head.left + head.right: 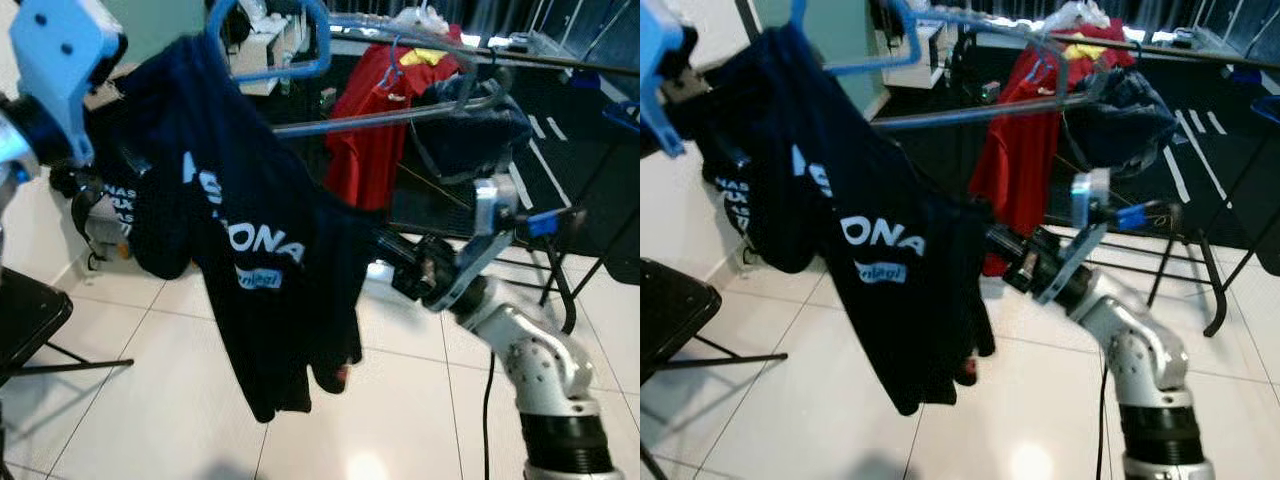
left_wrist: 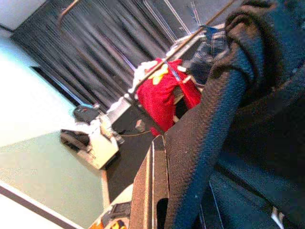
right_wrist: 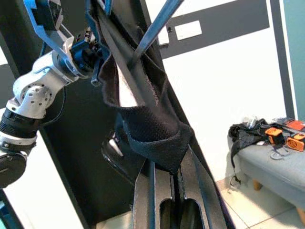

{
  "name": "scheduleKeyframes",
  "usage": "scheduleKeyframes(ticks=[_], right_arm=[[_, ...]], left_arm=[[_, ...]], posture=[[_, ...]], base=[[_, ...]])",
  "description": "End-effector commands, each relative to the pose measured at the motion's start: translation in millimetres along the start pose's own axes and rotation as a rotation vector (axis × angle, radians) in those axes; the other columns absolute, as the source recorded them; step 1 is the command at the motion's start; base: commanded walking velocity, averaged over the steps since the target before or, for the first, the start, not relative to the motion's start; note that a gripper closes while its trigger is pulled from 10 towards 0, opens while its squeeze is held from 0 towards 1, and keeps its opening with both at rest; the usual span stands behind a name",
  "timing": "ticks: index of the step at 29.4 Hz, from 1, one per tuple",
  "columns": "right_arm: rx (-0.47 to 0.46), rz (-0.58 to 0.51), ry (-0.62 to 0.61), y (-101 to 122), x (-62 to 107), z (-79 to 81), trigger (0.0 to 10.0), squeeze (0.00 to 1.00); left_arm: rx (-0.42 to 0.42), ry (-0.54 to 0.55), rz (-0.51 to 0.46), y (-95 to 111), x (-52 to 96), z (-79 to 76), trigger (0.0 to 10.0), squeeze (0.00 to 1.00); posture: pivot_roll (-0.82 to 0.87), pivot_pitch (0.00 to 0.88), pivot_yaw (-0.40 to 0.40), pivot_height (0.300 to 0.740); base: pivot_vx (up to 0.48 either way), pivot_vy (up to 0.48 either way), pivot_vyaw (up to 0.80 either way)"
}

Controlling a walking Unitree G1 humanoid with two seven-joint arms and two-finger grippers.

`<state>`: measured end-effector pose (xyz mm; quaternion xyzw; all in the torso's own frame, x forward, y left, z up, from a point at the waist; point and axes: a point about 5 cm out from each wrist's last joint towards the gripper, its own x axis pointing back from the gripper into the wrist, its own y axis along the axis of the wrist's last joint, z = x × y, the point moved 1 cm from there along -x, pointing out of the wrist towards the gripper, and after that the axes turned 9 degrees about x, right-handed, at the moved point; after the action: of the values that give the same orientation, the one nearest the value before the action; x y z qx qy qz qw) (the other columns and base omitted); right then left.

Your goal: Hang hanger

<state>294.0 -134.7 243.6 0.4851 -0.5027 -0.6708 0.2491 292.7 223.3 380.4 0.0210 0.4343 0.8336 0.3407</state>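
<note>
A navy shirt (image 1: 250, 250) with white lettering hangs from my grippers, a blue hanger (image 1: 322, 40) only partly in it, raised just above and in front of the rack's metal rail (image 1: 400, 115). My left gripper (image 3: 93, 57) is at the upper left, shut on the hanger's cloth-covered shoulder, under its blue wrist housing (image 1: 60, 60). My right gripper (image 1: 378, 245) reaches in from the right, fingers buried in the shirt. In the right wrist view its fingers (image 3: 157, 191) are shut on bunched fabric only, with the hanger's blue bar beyond them.
A red shirt (image 1: 365, 130) and a dark garment (image 1: 470, 130) hang on the rail. The rack's black legs (image 1: 560, 290) stand at the right on the white tile floor. A black folding chair (image 1: 25, 320) sits at the left. A grey sofa (image 3: 271, 162) holds orange items.
</note>
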Motion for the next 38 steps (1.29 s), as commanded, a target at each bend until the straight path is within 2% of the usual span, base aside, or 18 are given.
scheduleKeyframes(ticks=[1, 4, 6, 10, 18, 24, 30, 38], right_arm=[[0.011, -0.010, -0.023, 5, 6.3, -5.3, 0.0, 0.00], [0.026, -0.011, -0.046, 9, 12.0, -9.3, 0.0, 0.00], [0.027, -0.009, -0.049, 9, 12.8, -9.7, 0.0, 0.00], [0.035, -0.007, -0.061, 10, 15.3, -11.7, 0.0, 0.00], [0.048, -0.008, -0.070, 15, 17.9, -14.8, 0.0, 0.00], [0.049, -0.007, -0.063, 14, 17.8, -13.3, 0.0, 0.00], [0.047, 0.000, -0.056, 14, 19.6, -11.9, 0.0, 0.00], [0.046, 0.007, -0.058, 12, 21.2, -11.7, 0.0, 0.00]], left_arm=[[-0.009, -0.023, 0.013, 0, 9.8, 3.6, 10.0, 0.00], [0.035, -0.084, 0.017, -1, 24.5, 2.5, 10.0, 0.00], [0.047, -0.108, 0.014, 0, 27.9, 1.2, 10.0, 0.00], [0.101, -0.238, 0.042, -2, 39.7, -10.8, 10.0, 0.00], [0.110, -0.310, 0.119, -10, 52.9, -12.8, 10.0, 0.00], [0.063, -0.237, 0.163, -17, 55.1, -1.2, 10.0, 0.00], [0.036, -0.121, 0.142, -14, 59.5, 17.2, 10.0, 0.00], [0.073, -0.122, 0.135, -18, 66.3, 16.6, 10.0, 0.00]], posture=[[-0.04, 0.078, 0.000, 0.740], [-0.04, 0.082, -0.002, 0.740], [-0.04, 0.082, -0.002, 0.740], [-0.04, 0.084, -0.002, 0.740], [-0.04, 0.084, -0.002, 0.740], [-0.04, 0.084, -0.001, 0.740], [-0.04, 0.086, 0.001, 0.740], [-0.05, 0.086, 0.003, 0.740]], base=[[0.000, 0.000, 0.00], [0.000, 0.000, 0.00], [0.000, 0.000, 0.00], [0.000, 0.000, 0.00], [0.000, 0.000, 0.00], [0.000, 0.000, 0.00], [0.000, 0.000, 0.00], [0.000, 0.000, 0.00]])
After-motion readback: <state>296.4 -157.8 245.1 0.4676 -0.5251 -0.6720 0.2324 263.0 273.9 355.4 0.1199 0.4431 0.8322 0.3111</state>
